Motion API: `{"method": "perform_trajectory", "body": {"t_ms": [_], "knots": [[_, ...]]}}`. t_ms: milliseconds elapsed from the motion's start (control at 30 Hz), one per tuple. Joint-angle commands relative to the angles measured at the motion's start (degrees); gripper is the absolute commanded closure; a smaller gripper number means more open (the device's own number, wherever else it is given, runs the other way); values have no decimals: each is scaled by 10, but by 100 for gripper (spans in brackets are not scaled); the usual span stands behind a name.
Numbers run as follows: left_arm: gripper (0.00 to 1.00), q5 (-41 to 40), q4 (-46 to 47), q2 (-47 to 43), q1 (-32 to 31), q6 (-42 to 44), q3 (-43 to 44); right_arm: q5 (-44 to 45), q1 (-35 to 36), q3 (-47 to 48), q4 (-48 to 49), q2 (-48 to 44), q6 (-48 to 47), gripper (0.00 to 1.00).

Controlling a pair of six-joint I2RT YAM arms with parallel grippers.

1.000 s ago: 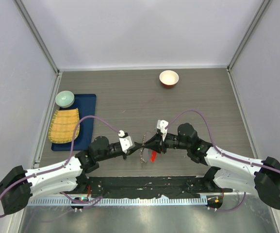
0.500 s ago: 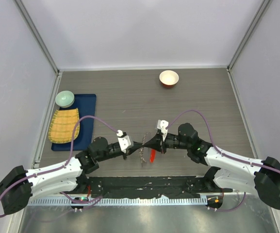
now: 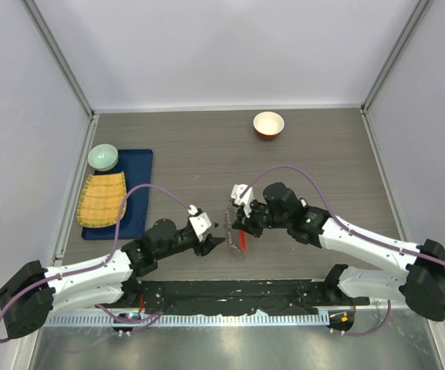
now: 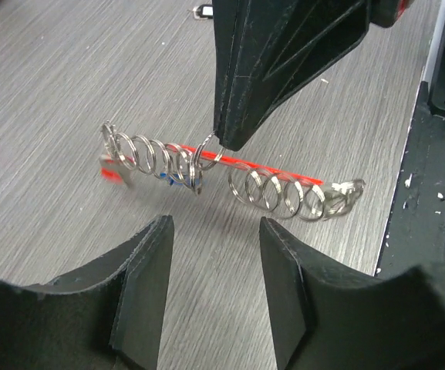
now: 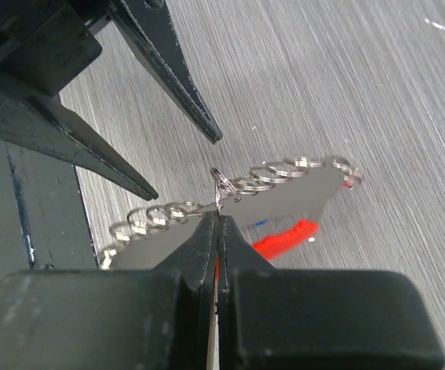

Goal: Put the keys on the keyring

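A: From above, where is the keyring?

B: Held up over the near middle of the table, between the two arms. The right pincer is on its chain of silver rings, and the left pincer sits just beside it on the left, apart from it.

A: Anything on the table?

B: A red-rimmed bowl at the far side. At the left there is a blue tray with a green bowl and a yellow mat on it, all well apart from the arms.

A: And the left wrist view?

B: The left pincer is spread, with nothing between its fingers. Just beyond it is the keyring, a row of silver rings with a red bar behind them. The right pincer comes down from above, pressed together on one ring near the middle of the row. A small blue piece shows among the rings, too small to make out.

A: The right wrist view?

B: The right pincer is closed tight, pinching a single ring of the keyring. The chain runs off to either side of it, with the red bar below. The left pincer points in from the upper left, its two fingers spread and their tips near the chain. I cannot tell whether they touch it.
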Motion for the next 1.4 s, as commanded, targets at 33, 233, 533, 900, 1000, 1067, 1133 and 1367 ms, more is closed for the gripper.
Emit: {"method": "perform_trajectory", "body": {"t_ms": [33,233,533,900,1000,1067,1133,1367], "knots": [[47,-27,32,-28,-1,-8,-22,92,40,103,-151,41,-55,99],[47,-9,142,-38,-1,-61,-84,110,47,133,-203,53,-80,99],[46,43,291,42,-1,-74,-104,71,64,143,-238,81,-107,99],[54,107,390,132,-1,-45,-67,67,79,126,-221,60,-104,99],[59,119,406,152,-1,-41,-61,65,79,120,-211,52,-102,99],[62,128,420,164,-1,-36,-60,64,80,117,-207,52,-100,99],[70,129,420,172,-1,-32,-57,60,81,116,-205,50,-100,99],[73,105,417,201,-1,-26,-50,57,81,112,-200,41,-99,99]]}}
